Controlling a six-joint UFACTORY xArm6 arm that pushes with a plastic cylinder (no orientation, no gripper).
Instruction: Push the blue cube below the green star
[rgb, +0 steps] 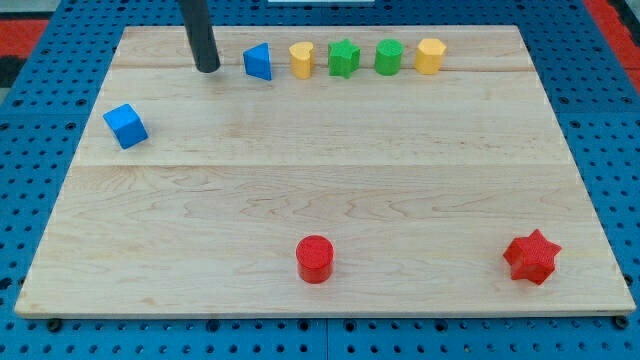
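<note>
Camera view: one wooden board (320, 190) fills the frame, resting on a blue pegboard table (600, 130), with blocks along the top and a few scattered lower down.
My tip: my tip (207, 69) sits near the view's top, left of centre, at the end of the straight dark rod (198, 30) coming in from the top edge.
Fingers: none on this arm, so nothing is grasped and nothing clenched; the tip stands free on bare wood, touching no block.
Blue cube: the blue cube (125, 125) lies out at the view's left edge of the board, turned corner-on, below and left of my tip and well apart from it.
Green star: the green star (343, 57) stands in the top row, third from the left, far to the right of the blue cube and higher in the view.
Top row: left to right, a blue wedge-like block (258, 61) just right of my tip, then a yellow block (301, 60), the green star, a green rounded block (388, 57), and a yellow hexagon-like block (430, 55); all sit close together in a line without clearly touching.
Below the star: open wood, all the way down to the red cylinder.
Red cylinder: the red cylinder (314, 259) stands upright near the view's bottom, about centre.
Red star: the red star (531, 256) lies at the bottom right, well apart from everything else.
</note>
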